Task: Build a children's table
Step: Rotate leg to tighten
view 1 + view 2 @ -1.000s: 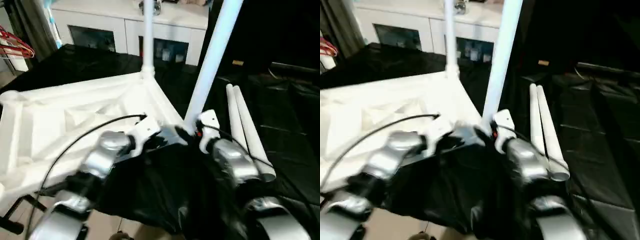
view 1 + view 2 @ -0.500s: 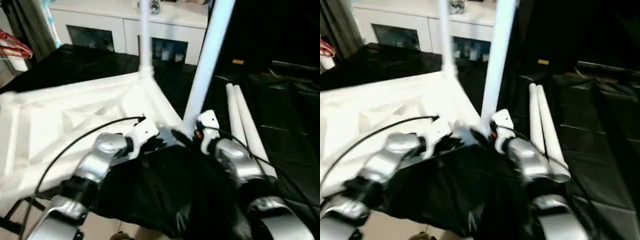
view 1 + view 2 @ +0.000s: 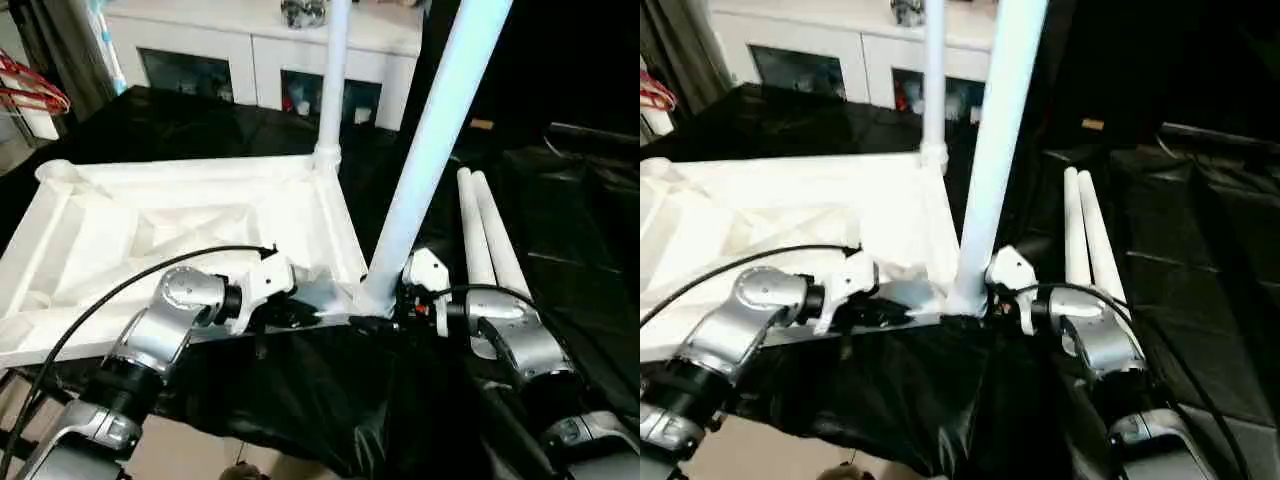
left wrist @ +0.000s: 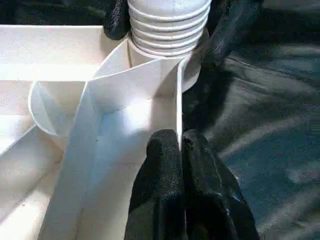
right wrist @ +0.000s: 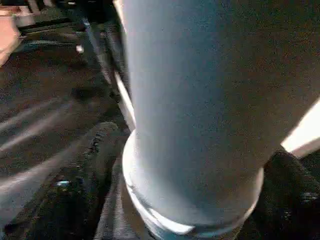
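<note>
The children's table lies upside down: a white ribbed tabletop [image 3: 180, 215] on a black-covered surface. One white leg [image 3: 332, 70] stands upright in the far right corner socket. A second leg [image 3: 430, 150] rises from the near right corner socket [image 4: 192, 75], its threaded end [image 4: 167, 25] showing above the socket. My left gripper [image 4: 181, 145] is shut on the tabletop's thin edge wall just beside that socket. My right gripper [image 3: 378, 310] is open, its black fingers [image 5: 97, 165] standing on either side of the second leg's base.
Two loose white legs [image 3: 487, 235] lie side by side on the black cover to the right of the tabletop. A white cabinet [image 3: 250, 60] with glass doors stands behind. Red hangers [image 3: 30, 90] show at the far left.
The tabletop has turned and shifted on the cover, with its legs. Both grippers stay at the near right corner. The right gripper's fingers have spread wider around the leg's base.
</note>
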Robot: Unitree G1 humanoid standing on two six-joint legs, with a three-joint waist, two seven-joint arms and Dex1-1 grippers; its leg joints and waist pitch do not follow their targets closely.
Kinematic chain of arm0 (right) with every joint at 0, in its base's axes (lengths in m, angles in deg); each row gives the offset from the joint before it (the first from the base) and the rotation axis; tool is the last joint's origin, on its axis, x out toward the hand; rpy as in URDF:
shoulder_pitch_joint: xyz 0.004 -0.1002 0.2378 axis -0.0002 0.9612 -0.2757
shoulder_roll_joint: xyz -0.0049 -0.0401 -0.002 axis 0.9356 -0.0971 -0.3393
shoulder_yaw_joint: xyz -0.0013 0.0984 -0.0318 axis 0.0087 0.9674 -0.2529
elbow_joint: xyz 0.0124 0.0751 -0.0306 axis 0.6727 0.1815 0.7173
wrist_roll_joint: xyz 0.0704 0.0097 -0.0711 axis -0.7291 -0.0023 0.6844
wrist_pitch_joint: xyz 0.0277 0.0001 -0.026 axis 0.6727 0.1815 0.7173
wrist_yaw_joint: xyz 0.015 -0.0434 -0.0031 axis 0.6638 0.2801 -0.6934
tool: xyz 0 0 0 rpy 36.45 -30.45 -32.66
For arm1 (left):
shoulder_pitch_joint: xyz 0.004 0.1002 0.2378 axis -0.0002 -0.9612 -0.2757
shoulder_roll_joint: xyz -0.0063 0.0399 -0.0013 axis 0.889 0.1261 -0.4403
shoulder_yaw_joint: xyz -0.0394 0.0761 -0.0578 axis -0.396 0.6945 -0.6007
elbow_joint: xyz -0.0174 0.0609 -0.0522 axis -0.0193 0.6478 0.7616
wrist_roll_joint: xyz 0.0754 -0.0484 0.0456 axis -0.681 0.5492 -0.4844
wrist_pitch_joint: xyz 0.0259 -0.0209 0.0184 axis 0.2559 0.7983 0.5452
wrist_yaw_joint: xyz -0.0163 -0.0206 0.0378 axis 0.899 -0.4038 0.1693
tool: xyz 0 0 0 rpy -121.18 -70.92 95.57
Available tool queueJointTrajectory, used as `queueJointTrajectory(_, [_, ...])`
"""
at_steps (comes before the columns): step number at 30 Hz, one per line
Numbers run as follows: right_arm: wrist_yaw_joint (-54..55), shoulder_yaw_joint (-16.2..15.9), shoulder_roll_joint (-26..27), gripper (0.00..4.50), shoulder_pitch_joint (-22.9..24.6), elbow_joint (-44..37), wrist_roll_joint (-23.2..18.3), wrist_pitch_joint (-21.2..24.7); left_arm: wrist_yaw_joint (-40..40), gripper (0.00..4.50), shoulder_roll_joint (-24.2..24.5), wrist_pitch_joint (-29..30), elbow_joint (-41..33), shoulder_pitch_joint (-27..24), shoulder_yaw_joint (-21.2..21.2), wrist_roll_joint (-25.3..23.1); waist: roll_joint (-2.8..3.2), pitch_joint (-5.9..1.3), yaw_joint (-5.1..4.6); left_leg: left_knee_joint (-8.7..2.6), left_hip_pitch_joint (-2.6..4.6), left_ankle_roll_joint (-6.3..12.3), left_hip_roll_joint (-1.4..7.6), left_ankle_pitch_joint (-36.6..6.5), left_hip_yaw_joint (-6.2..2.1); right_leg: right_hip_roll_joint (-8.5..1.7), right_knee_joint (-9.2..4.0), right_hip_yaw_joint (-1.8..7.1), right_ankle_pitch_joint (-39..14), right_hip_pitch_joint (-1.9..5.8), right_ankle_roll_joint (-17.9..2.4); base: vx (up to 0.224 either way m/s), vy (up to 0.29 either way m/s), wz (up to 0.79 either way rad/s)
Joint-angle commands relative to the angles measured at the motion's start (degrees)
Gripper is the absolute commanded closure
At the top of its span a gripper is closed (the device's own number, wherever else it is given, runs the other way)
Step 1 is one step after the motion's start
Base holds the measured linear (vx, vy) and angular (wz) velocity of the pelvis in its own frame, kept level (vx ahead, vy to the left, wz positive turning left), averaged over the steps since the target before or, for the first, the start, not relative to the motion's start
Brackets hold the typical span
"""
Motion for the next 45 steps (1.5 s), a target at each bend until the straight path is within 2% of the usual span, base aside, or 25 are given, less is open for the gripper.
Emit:
queueJointTrajectory(1, [-3.43, -2.34, 0.33, 1.11, 0.66, -2.82, -1.02, 1.27, 1.5, 4.5, -0.07, 0.43, -1.39, -0.39, 1.42, 1.08, -0.21, -3.35, 0.17, -3.34, 0.47, 3.67, 2.59, -10.25, -0.52, -4.23, -3.76, 2.77, -8.08, 2.79, -11.87, 0.0, 0.0, 0.0])
queueJointTrajectory(5, [-4.16, -2.74, 0.36, 1.54, 1.22, -3.86, -1.14, 1.83, 2.11, 4.5, 0.21, 0.81, -1.7, -0.52, 1.29, 1.37, -0.32, -3.44, 0.16, -3.19, 0.42, 4.05, 2.52, -9.15, -0.48, -4.24, -3.54, 2.72, -5.79, 2.82, -12.63, 0.0, 0.0, 0.0])
queueJointTrajectory(10, [-4.21, -2.61, 0.95, 1.73, 1.7, -4.03, -1.45, 2.8, 1.27, 4.5, -0.5, 1.16, -1.66, -0.6, 0.98, 1.67, -0.35, -3.33, 0.21, -3.25, 0.44, 3.6, 2.5, -10.04, -0.49, -4.35, -3.81, 2.75, -8.14, 2.85, -12.14, 0.0, 0.0, 0.0])
queueJointTrajectory(14, [2.18, -0.61, 3.85, 1.76, 1.75, -1.56, -1.18, 4.06, -4.19, 4.5, -3.18, 0.9, 0.28, 0.42, 0.72, 0.0, -0.43, -3.23, 0.16, -3.37, 0.46, 3.33, 2.5, -10.19, -0.53, -4.36, -3.94, 2.8, -8.88, 2.78, -11.79, 0.0, 0.0, 0.0])
queueJointTrajectory(15, [5.86, 0.16, 5.01, 1.76, 1.21, -0.01, -0.39, 4.04, -6.56, 4.5, -4.18, 0.99, 1.44, 1.04, 0.52, -0.8, -0.43, -3.15, 0.06, -3.46, 0.51, 2.82, 2.46, -11.05, -0.58, -4.45, -4.13, 2.8, -10.44, 2.72, -11.51, 0.0, 0.0, 0.0])
queueJointTrajectory(16, [8.57, 0.71, 5.81, 1.76, 0.76, 1.18, 0.21, 3.64, -8.22, 4.5, -4.84, 1.05, 2.28, 1.52, 0.39, -1.39, -0.47, -3.09, 0.0, -3.6, 0.82, 1.84, 2.38, -12.89, -0.64, -4.63, -4.63, 2.83, -14.41, 2.63, -10.54, 0.0, 0.0, 0.0])
queueJointTrajectory(17, [10.04, 1.01, 6.25, 1.77, 0.51, 1.83, 0.54, 3.42, -9.13, 4.5, -5.2, 1.08, 2.74, 1.78, 0.32, -1.71, -0.38, -2.93, -0.09, -3.76, 0.83, 1.47, 2.43, -13.51, -0.67, -4.65, -4.78, 2.87, -15.78, 2.49, -10.23, 0.0, 0.0, 0.0])
queueJointTrajectory(18, [13.2, 1.67, 7.19, 1.77, -0.04, 3.22, 1.18, 2.98, -11.16, 4.5, -5.99, 0.93, 3.79, 2.38, 0.14, -2.43, -0.43, -2.74, -0.25, -3.99, 0.96, 0.66, 2.37, -15.46, -0.8, -4.66, -5.16, 2.83, -19.38, 2.43, -9.19, 0.0, 0.0, 0.0])
queueJointTrajectory(19, [21.53, 3.37, 9.9, 1.77, -1.69, 6.85, 2.22, 2.98, -16.76, 4.5, -8.9, 1.47, 6.41, 4.16, -0.89, -3.18, -0.35, -2.61, -0.53, -4.2, 1.04, -0.28, 2.35, -16.78, -0.96, -4.75, -5.42, 2.82, -22.17, 2.35, -8.44, 0.0, 0.0, 0.0])
queueJointTrajectory(20, [21.53, 3.37, 9.9, 1.78, -1.69, 6.85, 2.22, 2.98, -16.76, 4.5, -8.9, 1.47, 6.41, 4.16, -0.89, -3.18, -0.35, -2.61, -0.53, -4.2, 1.04, -0.28, 2.35, -16.78, -0.96, -4.75, -5.42, 2.82, -22.17, 2.35, -8.44, 0.0, 0.0, 0.0])
queueJointTrajectory(21, [25.91, 4.34, 11.42, 1.78, -2.58, 8.63, 2.47, 3.17, -19.72, 4.5, -10.5, 1.99, 7.54, 5.06, -1.37, -3.51, -0.44, -2.56, -0.74, -4.26, 1.4, -1.13, 2.26, -18.72, -1.09, -4.91, -5.87, 2.78, -26.26, 2.23, -7.07, 0.0, 0.0, 0.0])
queueJointTrajectory(22, [28.7, 4.97, 12.39, 1.78, -3.15, 9.74, 2.61, 3.29, -21.58, 4.5, -11.51, 2.36, 8.21, 5.63, -1.66, -3.72, -0.46, -2.66, -0.7, -4.3, 1.37, -1.19, 2.26, -18.89, -1.25, -5.02, -6.0, 2.74, -27.29, 2.32, -6.42, 0.0, 0.0, 0.0])
queueJointTrajectory(25, [35.53, 6.48, 14.99, 1.78, -4.69, 12.27, 2.56, 4.35, -25.21, 4.5, -13.94, 2.86, 9.45, 6.82, -1.98, -4.15, -0.42, -2.74, -0.5, -4.23, 1.65, -0.69, 2.28, -18.54, -1.14, -5.0, -6.19, 2.92, -26.21, 1.97, -6.24, 0.0, 0.0, 0.0])
queueJointTrajectory(26, [41.63, 7.63, 17.51, 1.78, -6.18, 14.5, 3.17, 4.98, -28.59, 4.5, -16.22, 2.89, 10.59, 7.75, -2.1, -4.99, -0.3, -2.79, -0.67, -4.36, 1.39, -0.82, 2.28, -17.97, -1.14, -4.88, -5.97, 2.96, -24.75, 2.01, -6.62, 0.0, 0.0, 0.0])
queueJointTrajectory(28, [42.76, 7.83, 18.0, 1.78, -6.47, 14.92, 3.36, 5.02, -29.26, 4.5, -16.65, 2.87, 10.82, 7.91, -2.12, -5.21, -0.28, -2.86, -0.62, -4.36, 1.5, -1.15, 2.3, -18.25, -1.14, -4.85, -5.87, 2.92, -23.29, 2.06, -6.85, 0.0, 0.0, 0.0])
queueJointTrajectory(29, [42.88, 7.39, 18.74, 1.78, -6.63, 15.13, 3.9, 3.31, -29.07, 4.5, -17.21, 2.58, 10.55, 7.8, -1.68, -5.33, -0.27, -2.9, -0.54, -4.36, 1.41, -1.04, 2.36, -18.03, -1.16, -4.91, -5.78, 2.94, -22.53, 2.12, -6.91, 0.0, 0.0, 0.0])
queueJointTrajectory(30, [41.67, 7.42, 19.34, 1.22, -6.65, 15.05, 3.5, 2.15, -28.42, 4.5, -17.39, 2.09, 10.03, 7.51, -1.11, -5.5, -0.26, -2.89, -0.55, -4.35, 1.29, -0.83, 2.33, -17.93, -1.12, -4.89, -5.75, 2.96, -21.91, 2.12, -6.96, 0.0, 0.0, 0.0])
queueJointTrajectory(31, [41.24, 7.51, 19.48, 1.22, -6.65, 15.0, 3.27, 2.02, -28.21, 4.5, -17.38, 1.92, 9.87, 7.42, -0.94, -5.57, -0.28, -3.05, -0.43, -4.29, 1.14, -0.29, 2.33, -16.67, -1.03, -4.81, -5.43, 3.05, -18.95, 2.28, -7.41, 0.0, 0.0, 0.0])
queueJointTrajectory(35, [39.03, 8.76, 19.6, 0.72, -7.5, 15.47, 1.94, 1.47, -26.12, 4.5, -16.8, 0.6, 9.57, 6.71, -0.55, -5.43, -0.29, -3.18, -0.33, -4.13, 0.96, 0.69, 2.3, -14.13, -0.85, -4.69, -4.89, 3.05, -14.01, 2.54, -8.77, 0.0, 0.0, 0.0])
queueJointTrajectory(41, [33.48, 7.61, 16.55, 0.51, -8.15, 15.57, 2.48, -0.68, -21.43, 4.5, -14.23, -0.44, 8.09, 5.37, 0.07, -4.95, -0.2, -3.16, -0.4, -4.13, 0.75, 1.3, 2.34, -13.72, -0.83, -4.74, -4.86, 2.94, -13.97, 2.82, -9.14, 0.0, 0.0, 0.0])
queueJointTrajectory(45, [20.29, 5.58, 12.36, 0.51, -6.14, 11.55, 0.92, -1.09, -15.26, 4.5, -10.95, -1.53, 6.5, 4.06, 0.55, -3.74, -0.12, -3.31, -0.24, -3.87, 0.6, 2.4, 2.39, -12.47, -0.79, -4.65, -4.61, 2.95, -11.78, 2.94, -9.55, 0.0, 0.0, 0.0])
